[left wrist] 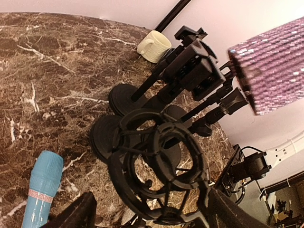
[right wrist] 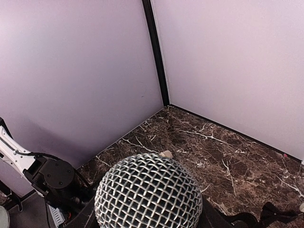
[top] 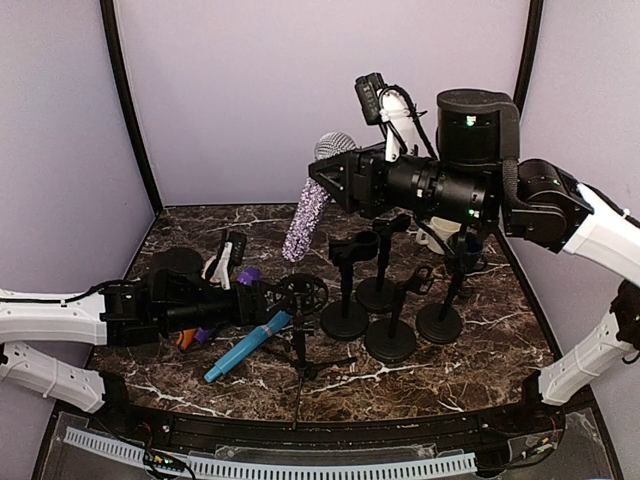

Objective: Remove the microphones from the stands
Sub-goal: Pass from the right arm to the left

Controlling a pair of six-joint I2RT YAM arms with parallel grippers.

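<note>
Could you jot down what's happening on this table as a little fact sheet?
Right gripper: shut on the glittery microphone, held in the air above the table
Left gripper: open, fingers either side of the ring-shaped mount
Blue microphone: lying flat on the table
Black stands: upright, no microphone in them
Cream mug: behind the stands

The right wrist view cuts the mic (right wrist: 148,192) off at its mesh head, body hidden; the right pincer (right wrist: 146,214) shows only as dark slivers at the bottom edge. The left wrist view blurs the mic's glitter body and cuts it at the right edge; the blue mic (left wrist: 42,192) and left pincer (left wrist: 149,209) run off the bottom. From above, a cup (top: 440,238) mostly hides behind the right arm (top: 470,185), and an orange thing (top: 186,338) under the left arm (top: 60,318) is unclear.
</note>
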